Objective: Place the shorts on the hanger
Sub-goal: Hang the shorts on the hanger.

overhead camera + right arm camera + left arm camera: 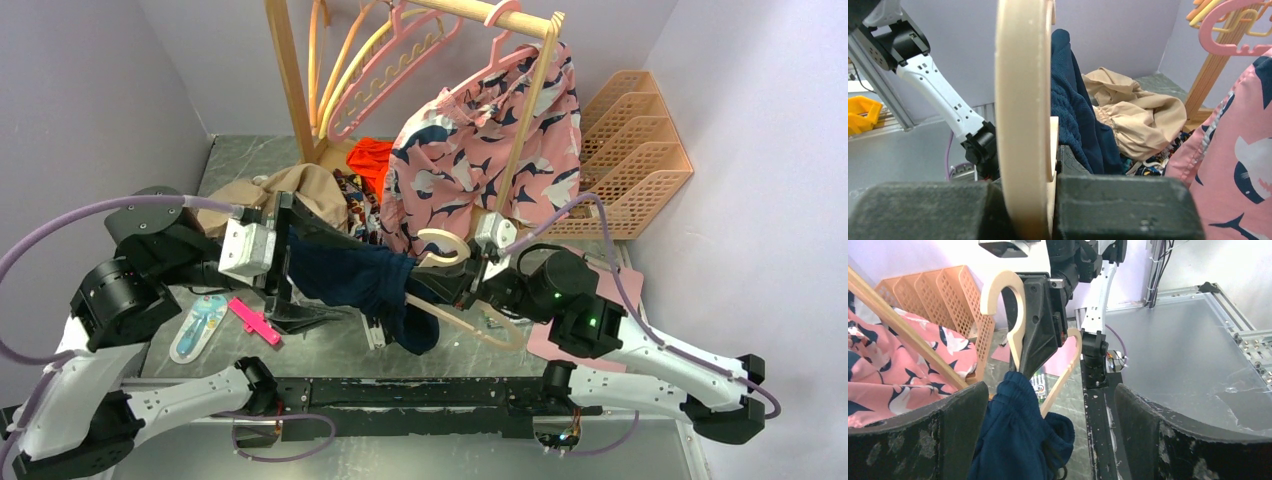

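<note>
The pale wooden hanger (441, 246) is held at its neck by my right gripper (472, 278), which is shut on it. Its hook (998, 286) points up and one arm (470, 326) slants down toward the table front. The navy shorts (360, 280) drape over the other arm and hang bunched, with the drawstring dangling (1013, 440). My left gripper (288, 262) is at the shorts' left end with its jaws wide apart (1050, 390). The fabric lies between them, beside the left finger. The right wrist view shows the hanger (1023, 100) edge-on between my pads (1023, 205), with the shorts (1075, 115) behind.
A wooden rack holds pink hangers (400, 60) and the pink printed shorts (490, 160). A tan garment (300, 190) and other clothes are piled behind. An orange mesh organiser (625, 150) stands at the right. A pink clip (255, 322) and a blister pack (195, 328) lie at the front left.
</note>
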`<state>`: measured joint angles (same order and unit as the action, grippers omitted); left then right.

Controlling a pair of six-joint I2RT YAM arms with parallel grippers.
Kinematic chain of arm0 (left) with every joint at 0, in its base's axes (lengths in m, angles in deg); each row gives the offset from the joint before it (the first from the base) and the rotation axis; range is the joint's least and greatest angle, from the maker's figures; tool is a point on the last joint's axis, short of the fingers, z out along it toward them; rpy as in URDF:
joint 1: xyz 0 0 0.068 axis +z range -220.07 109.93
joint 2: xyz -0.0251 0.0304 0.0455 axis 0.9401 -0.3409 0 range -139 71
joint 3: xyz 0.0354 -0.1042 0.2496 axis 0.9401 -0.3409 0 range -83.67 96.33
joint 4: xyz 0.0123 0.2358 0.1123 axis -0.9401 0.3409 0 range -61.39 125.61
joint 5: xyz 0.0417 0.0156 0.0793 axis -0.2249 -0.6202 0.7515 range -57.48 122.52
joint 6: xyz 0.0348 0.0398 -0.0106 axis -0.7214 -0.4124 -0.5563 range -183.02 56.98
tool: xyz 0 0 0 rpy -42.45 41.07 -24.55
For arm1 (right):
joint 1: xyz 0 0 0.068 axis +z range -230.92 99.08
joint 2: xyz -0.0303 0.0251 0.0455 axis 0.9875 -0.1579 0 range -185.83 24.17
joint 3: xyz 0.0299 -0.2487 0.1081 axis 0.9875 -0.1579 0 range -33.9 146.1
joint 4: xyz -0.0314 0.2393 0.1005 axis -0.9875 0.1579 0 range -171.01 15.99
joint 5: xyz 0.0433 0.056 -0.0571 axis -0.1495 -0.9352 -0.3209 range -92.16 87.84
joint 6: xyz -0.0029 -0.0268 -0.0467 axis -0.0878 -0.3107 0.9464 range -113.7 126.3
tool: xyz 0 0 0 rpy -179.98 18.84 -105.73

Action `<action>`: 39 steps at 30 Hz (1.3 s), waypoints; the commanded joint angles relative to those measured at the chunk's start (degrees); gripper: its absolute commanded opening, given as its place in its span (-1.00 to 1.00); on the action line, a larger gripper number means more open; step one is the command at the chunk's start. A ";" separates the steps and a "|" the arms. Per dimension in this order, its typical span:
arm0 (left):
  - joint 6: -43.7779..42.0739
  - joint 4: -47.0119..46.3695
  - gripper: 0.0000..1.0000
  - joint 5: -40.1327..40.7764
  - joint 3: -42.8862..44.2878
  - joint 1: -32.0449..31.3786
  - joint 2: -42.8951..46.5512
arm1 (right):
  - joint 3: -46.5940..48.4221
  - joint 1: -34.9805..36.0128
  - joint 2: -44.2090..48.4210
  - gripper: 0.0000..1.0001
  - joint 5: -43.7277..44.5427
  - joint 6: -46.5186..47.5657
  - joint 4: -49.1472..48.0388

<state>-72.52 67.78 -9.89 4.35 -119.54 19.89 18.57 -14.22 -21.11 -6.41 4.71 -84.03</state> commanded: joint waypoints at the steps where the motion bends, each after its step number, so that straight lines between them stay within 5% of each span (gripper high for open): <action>1: -2.05 4.99 1.00 2.64 1.82 -0.48 -3.21 | 1.84 -0.23 3.20 -1.00 -0.10 0.70 -0.70; 21: -5.84 11.47 0.87 6.97 -0.08 -4.67 -13.59 | 1.32 -0.12 4.93 -1.00 -6.56 2.45 6.41; 32: -7.09 13.12 0.24 8.72 -1.60 -6.90 -15.62 | 1.33 -0.16 4.03 -1.00 -8.89 1.61 4.15; 36: -7.20 13.04 -0.22 8.73 -1.38 -7.20 -16.15 | 0.77 -0.11 3.81 -1.00 -9.70 0.79 1.74; 39: -7.13 13.00 -0.79 8.95 -1.37 -7.54 -16.45 | 0.60 -0.14 2.83 -1.00 -10.60 0.19 0.44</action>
<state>-78.92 81.05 -1.67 3.11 -126.27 4.17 18.40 -14.55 -18.29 -14.06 6.26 -74.13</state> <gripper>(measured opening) 0.258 0.063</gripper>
